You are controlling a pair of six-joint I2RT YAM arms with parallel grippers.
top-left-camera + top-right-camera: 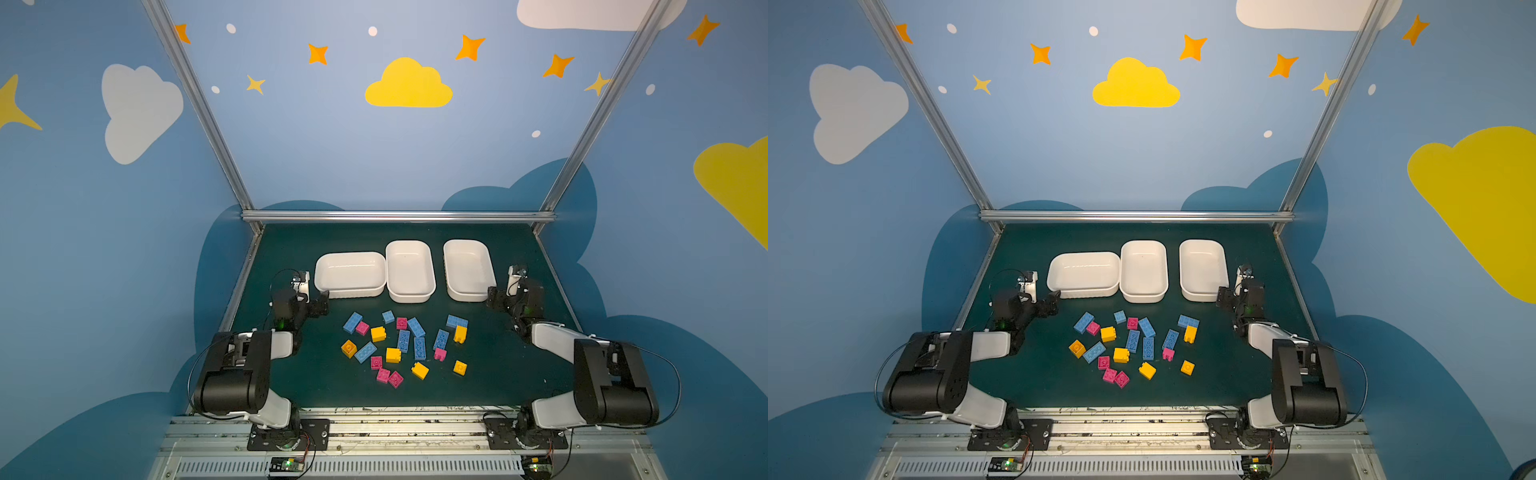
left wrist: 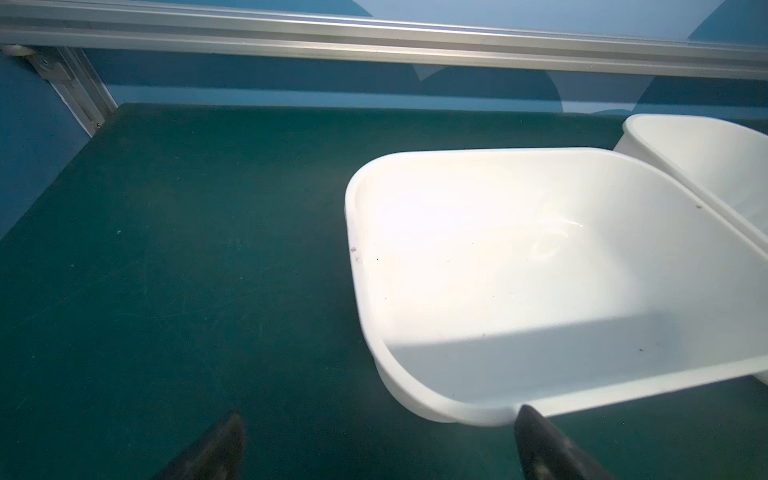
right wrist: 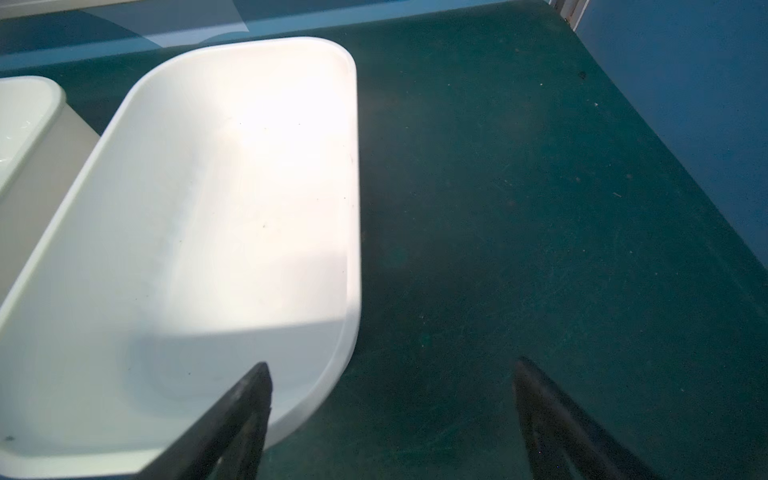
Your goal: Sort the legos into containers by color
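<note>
your left arm (image 1: 235,374) rises from its base at the near edge of the bench (image 1: 498,374) and folds at a black elbow out on the left. its white forearm reaches forward to a low wrist. the left end effector (image 1: 321,305) points toward the far side, just beside the near left corner of the left tray (image 1: 350,272). in the left wrist view its fingertips (image 2: 538,444) stand wide apart, released, with only green bench between them. one tip sits close before that tray's rim, and you cannot tell whether it touches.

your right arm (image 1: 611,386) mirrors it, with the elbow out to the right and the forearm angled forward and inward. the right end effector (image 1: 495,300) hangs at the near right corner of the right tray (image 1: 467,266). its fingertips (image 3: 249,399) are spread too, released and gripping nothing. one lies over the tray's near corner, the other over bare bench.

the three containers (image 1: 1144,270) stand in a row toward the far side. the left tray lies crosswise, right against the middle tray (image 1: 410,268), while the right tray stands apart from it. the legos (image 1: 419,348), blue, yellow and pink, lie scattered on the bench in front of the trays, between your two arms. none is in a tray, and neither end effector touches any.
</note>
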